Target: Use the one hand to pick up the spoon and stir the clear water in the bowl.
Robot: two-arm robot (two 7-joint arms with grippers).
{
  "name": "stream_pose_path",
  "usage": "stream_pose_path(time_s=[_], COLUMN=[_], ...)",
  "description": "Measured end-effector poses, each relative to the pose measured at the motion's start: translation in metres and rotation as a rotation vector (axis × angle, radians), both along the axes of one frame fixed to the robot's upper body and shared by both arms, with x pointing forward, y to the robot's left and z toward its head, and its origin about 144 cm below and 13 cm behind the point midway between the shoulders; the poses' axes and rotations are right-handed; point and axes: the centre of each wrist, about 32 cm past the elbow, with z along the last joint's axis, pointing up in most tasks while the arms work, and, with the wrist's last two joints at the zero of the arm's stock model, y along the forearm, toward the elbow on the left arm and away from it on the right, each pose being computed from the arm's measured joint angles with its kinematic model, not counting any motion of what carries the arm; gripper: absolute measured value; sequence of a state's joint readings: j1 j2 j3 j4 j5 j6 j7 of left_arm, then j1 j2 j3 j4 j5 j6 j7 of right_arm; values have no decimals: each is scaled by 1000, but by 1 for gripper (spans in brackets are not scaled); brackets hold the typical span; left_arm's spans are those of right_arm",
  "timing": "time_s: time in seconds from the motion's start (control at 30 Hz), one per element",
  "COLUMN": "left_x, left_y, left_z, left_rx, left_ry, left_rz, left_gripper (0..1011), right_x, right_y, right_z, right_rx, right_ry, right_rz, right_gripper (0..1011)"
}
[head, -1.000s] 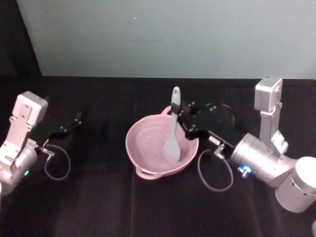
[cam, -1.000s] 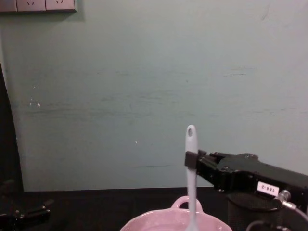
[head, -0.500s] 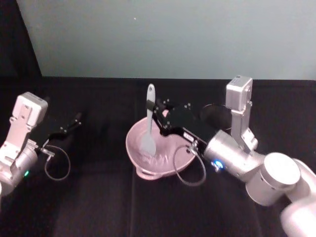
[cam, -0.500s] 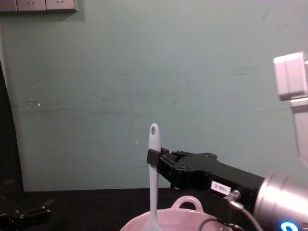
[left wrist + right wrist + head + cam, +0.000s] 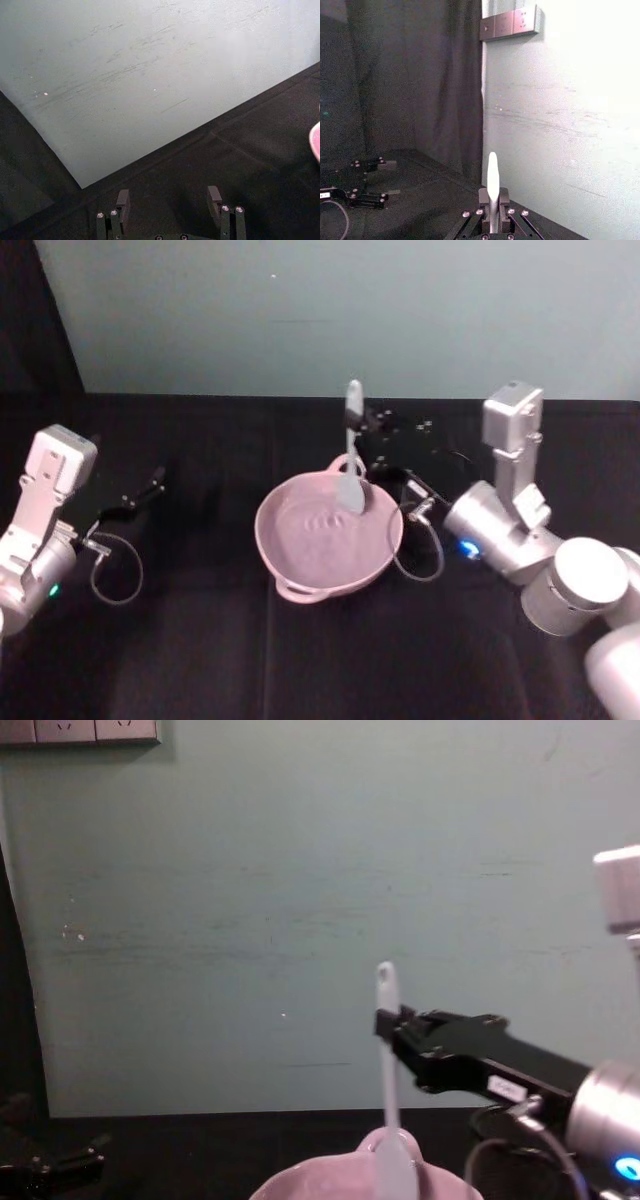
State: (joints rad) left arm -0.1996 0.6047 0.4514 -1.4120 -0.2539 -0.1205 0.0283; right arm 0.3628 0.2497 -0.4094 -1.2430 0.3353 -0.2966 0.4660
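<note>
The pale pink bowl [image 5: 320,540] sits mid-table with rippled water in it, and its rim [image 5: 330,1182] shows at the bottom of the chest view. My right gripper [image 5: 358,432] reaches over the bowl's far side, shut on the handle of the white spoon [image 5: 352,455]. The spoon [image 5: 386,1050] stands nearly upright, its flat head low at the bowl's far inner wall. In the right wrist view the handle tip [image 5: 492,181] sticks up from between the shut fingers. My left gripper [image 5: 168,200] is parked open at the far left [image 5: 145,490], well apart from the bowl.
A green wall [image 5: 330,310] closes off the back of the black-covered table [image 5: 200,640]. A cable loop [image 5: 418,545] hangs from the right wrist beside the bowl. Another cable loop [image 5: 115,575] lies by the left arm. The bowl's edge [image 5: 316,142] shows in the left wrist view.
My right gripper has swung the spoon from the bowl's left side back to its far right side, and the spoon sits a little higher. The water now shows ripples. The left arm has not moved.
</note>
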Motion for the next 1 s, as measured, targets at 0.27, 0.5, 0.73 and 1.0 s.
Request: stream_pose_path(time_s=[0.27,0.5,0.73,1.0], left_x=[0,0,0,0], left_y=[0,0,0,0], left_z=[0,0,0,0], left_rx=[0,0,0,0], left_ry=[0,0,0,0], left_rz=[0,0,0,0], left_gripper=[1011,1011,1011,1011], right_x=[-22,-40,-38,-15], right_y=[-21,-15,9,28], right_z=[14,18,12,5], right_rx=[6,34,57,51], right_ry=[60,137,157,106], right_rz=[30,117,183,164], right_gripper=[109,109,109,109])
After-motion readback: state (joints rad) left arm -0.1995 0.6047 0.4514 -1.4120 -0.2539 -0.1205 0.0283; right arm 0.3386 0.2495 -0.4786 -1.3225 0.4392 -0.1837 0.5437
